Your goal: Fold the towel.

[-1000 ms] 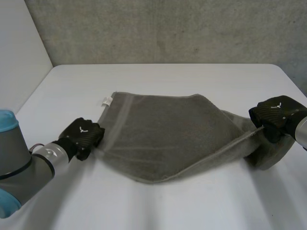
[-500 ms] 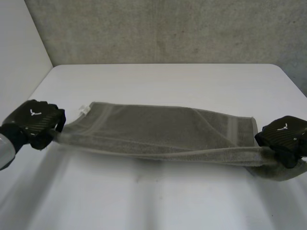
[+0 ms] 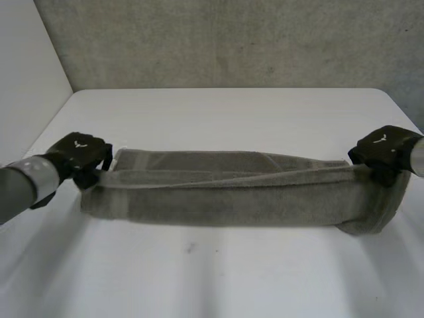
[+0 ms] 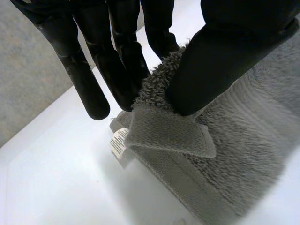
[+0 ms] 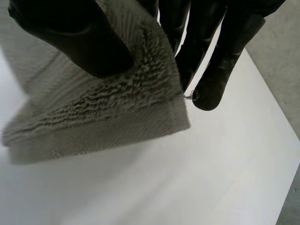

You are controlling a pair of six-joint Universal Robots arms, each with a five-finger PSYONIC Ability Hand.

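Two hands are pinching towel ends.
Left hand and right hand are each clamping thumb against fingers on a corner; towel is hanging stretched between their fingertips, over table.

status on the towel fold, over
Left hand pinching one end of the towel, right hand pinching the other. Towel stretched between them, doubled lengthwise. No obstruction seen.
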